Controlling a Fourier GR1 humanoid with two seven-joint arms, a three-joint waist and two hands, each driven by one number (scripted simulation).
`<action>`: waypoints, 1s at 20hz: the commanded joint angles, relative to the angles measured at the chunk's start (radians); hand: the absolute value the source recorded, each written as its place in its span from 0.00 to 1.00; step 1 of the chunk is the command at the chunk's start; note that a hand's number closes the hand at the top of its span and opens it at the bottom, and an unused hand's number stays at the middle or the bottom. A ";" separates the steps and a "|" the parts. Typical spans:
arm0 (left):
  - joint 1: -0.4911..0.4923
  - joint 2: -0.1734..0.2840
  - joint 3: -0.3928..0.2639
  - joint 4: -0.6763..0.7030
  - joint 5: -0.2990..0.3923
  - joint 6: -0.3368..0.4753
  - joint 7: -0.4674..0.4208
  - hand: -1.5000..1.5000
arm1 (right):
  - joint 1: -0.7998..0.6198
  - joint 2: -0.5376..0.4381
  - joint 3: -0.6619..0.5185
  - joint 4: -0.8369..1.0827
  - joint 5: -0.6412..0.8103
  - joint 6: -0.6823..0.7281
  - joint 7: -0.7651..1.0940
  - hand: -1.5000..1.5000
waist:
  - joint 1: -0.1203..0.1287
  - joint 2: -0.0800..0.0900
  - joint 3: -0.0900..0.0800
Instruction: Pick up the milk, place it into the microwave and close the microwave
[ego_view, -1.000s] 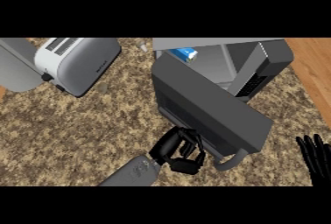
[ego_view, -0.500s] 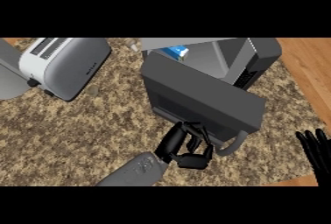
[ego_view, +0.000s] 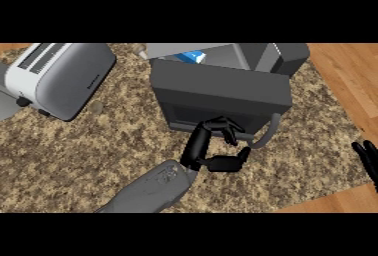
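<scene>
The milk carton (ego_view: 195, 56), blue and white, stands inside the grey microwave (ego_view: 255, 55) at the counter's back; only its top shows above the door. The dark door (ego_view: 221, 90) lies across the opening, nearly closed, its curved grey handle (ego_view: 270, 134) at the lower right. My left hand (ego_view: 209, 146) reaches up from the lower middle, fingertips against the door's front beside the handle, thumb out to the right, holding nothing. My right hand (ego_view: 367, 159) rests at the right edge, fingers up and open.
A silver toaster (ego_view: 63, 77) sits at the back left. The speckled stone counter (ego_view: 88, 150) ends at the right, where wooden floor (ego_view: 343, 75) shows beyond the edge.
The microwave door has swung further towards closed, and my left hand has followed it up with fingertips on it. The right hand has stayed at the right edge.
</scene>
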 joint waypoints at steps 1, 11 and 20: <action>-0.065 -0.002 0.018 0.019 0.065 0.066 0.011 0.00 | -0.034 -0.033 -0.017 -0.021 -0.004 0.001 0.028 0.00 | -0.026 0.009 0.000; -0.159 -0.002 0.088 0.056 0.208 0.148 0.014 0.00 | -0.168 -0.181 -0.177 -0.064 0.183 -0.102 0.001 1.00 | -0.046 0.024 -0.001; -0.175 -0.002 0.094 0.084 0.290 0.174 -0.034 0.00 | -0.222 -0.213 -0.186 -0.046 0.205 -0.111 0.010 1.00 | -0.062 0.043 0.002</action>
